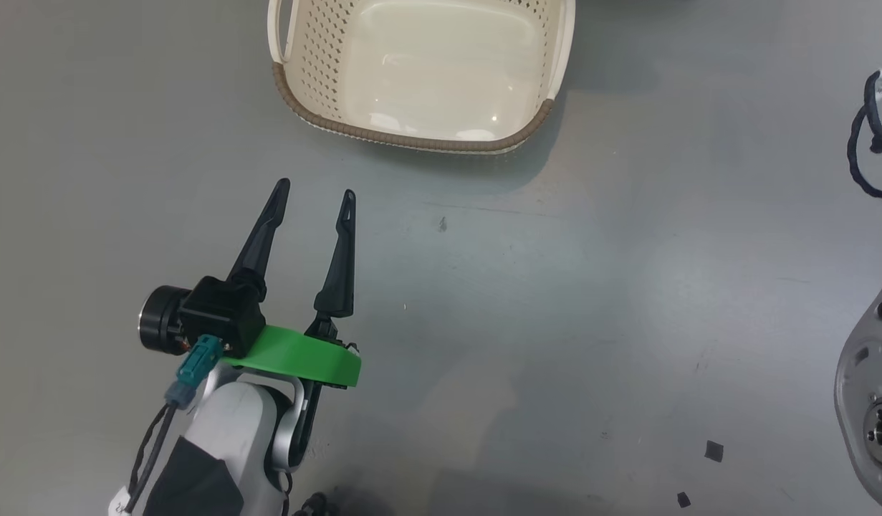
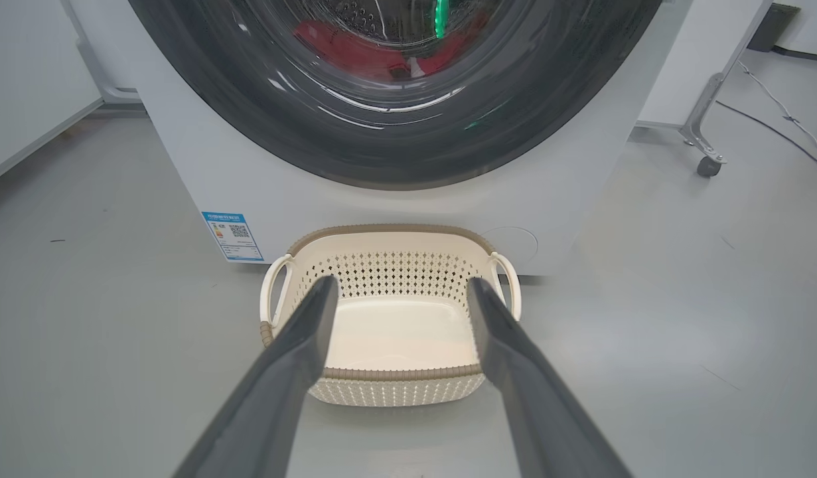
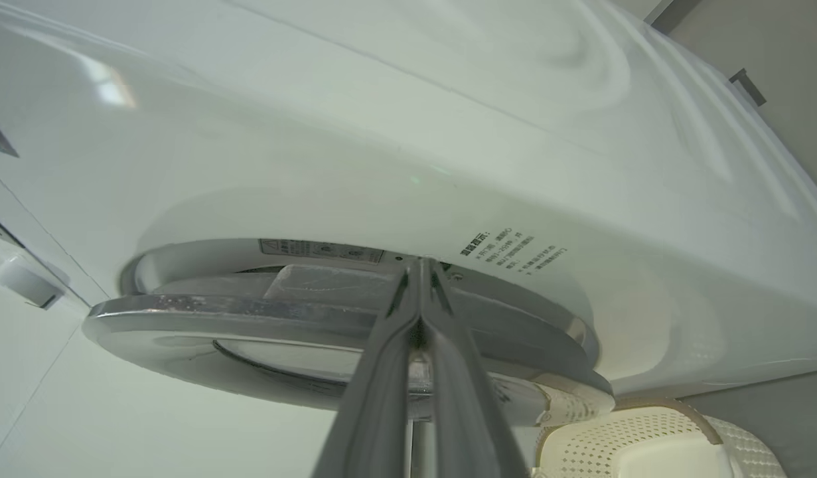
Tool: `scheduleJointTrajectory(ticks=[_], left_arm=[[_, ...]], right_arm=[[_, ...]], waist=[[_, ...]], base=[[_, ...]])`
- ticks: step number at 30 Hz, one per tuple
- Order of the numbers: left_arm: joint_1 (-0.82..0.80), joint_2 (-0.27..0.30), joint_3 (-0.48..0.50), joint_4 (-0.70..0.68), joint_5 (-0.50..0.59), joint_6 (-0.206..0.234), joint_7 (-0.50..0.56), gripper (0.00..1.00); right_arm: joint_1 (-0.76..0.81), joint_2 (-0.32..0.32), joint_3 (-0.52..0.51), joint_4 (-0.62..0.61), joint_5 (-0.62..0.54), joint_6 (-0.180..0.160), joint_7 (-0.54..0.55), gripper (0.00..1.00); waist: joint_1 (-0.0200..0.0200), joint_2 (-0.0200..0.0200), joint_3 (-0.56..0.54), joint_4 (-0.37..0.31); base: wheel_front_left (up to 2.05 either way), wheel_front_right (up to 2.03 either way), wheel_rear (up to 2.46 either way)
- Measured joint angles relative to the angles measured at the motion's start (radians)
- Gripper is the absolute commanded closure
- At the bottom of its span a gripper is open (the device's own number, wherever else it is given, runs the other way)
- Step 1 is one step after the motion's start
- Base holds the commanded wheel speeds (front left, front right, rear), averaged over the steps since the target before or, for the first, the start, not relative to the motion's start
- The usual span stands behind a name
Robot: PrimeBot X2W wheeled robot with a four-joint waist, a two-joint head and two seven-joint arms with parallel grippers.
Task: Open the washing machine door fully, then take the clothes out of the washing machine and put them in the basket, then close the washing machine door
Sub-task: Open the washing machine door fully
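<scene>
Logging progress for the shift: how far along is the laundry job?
Done: nothing finished. In hand: the shut right gripper pokes its tips behind the rim of the washing machine door. Remaining: swing it open, move the red clothes inside into the empty basket, close up.

Floor: smooth grey floor, slightly glossy, with pale soft reflections and faint scuffs.
Seam: a thin straight line runs across it.
Marks: one dark spot; two small black scraps lie near each other.
Left side: a white panel stands on the floor.
Right side: a grey metal leg ends in a caster wheel; a thin cable lies on the floor behind it.
Light: even and soft; shadows have blurred edges.
</scene>
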Motion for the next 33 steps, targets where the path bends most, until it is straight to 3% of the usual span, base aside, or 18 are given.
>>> scheduleJointTrajectory(ticks=[6, 12, 33], left_arm=[[-0.004, -0.001, -0.013, 0.000, -0.024, 0.000, 0.000, 0.00], [-0.019, -0.003, -0.022, 0.000, -0.038, 0.000, 0.000, 0.00], [-0.028, -0.006, -0.033, 0.008, -0.041, 0.003, 0.000, 0.00]], right_arm=[[-0.094, -0.001, -0.004, 0.048, 0.041, -0.043, 0.061, 1.00], [-0.161, -0.004, -0.008, 0.096, 0.060, -0.060, 0.102, 1.00], [-0.308, -0.011, -0.012, 0.249, 0.119, -0.086, 0.161, 1.00]], waist=[[-0.0002, 0.0000, 0.027, 0.027], [-0.0001, 0.0000, 0.047, 0.052], [-0.0001, 0.0000, 0.081, 0.081]], base=[[0.00, 0.00, 0.00], [0.00, 0.00, 0.00], [0.00, 0.00, 0.00]])
